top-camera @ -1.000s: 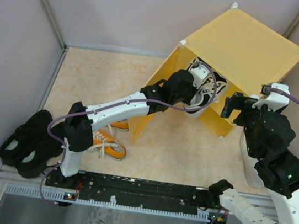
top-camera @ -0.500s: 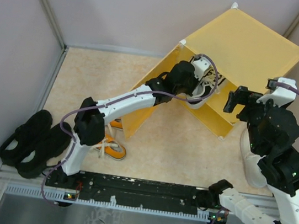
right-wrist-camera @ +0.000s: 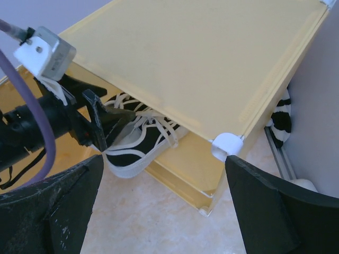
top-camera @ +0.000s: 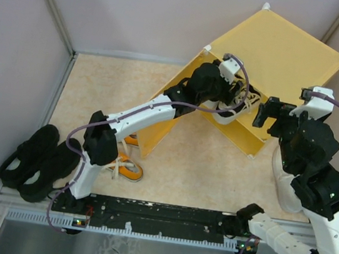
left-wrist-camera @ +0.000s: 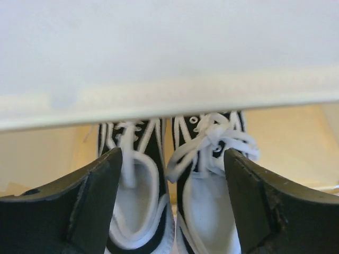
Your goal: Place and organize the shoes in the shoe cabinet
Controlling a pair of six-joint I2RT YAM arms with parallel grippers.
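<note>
Toes of black-and-white lace-up sneakers (left-wrist-camera: 212, 143) lost behind blurred pale band (left-wrist-camera: 169, 53) across top of left wrist view; heels cut by bottom edge. Outer sides covered by left gripper (left-wrist-camera: 172, 159) fingers (left-wrist-camera: 95, 196), no judging contact there. From above, same gripper buried in mouth of yellow panel cabinet (top-camera: 281, 54), tips unseen, interior layout unreadable. Orange sneakers (top-camera: 130, 171) toward bench's near-left, mostly masked by left arm and open yellow door (top-camera: 160, 129). Black lumps (top-camera: 38, 162) at near-left corner: unidentifiable. Striped black-and-white item (right-wrist-camera: 280, 119) behind cabinet at right edge, half hidden. Right gripper (right-wrist-camera: 164, 157) fingers cropped at bottom.
</note>
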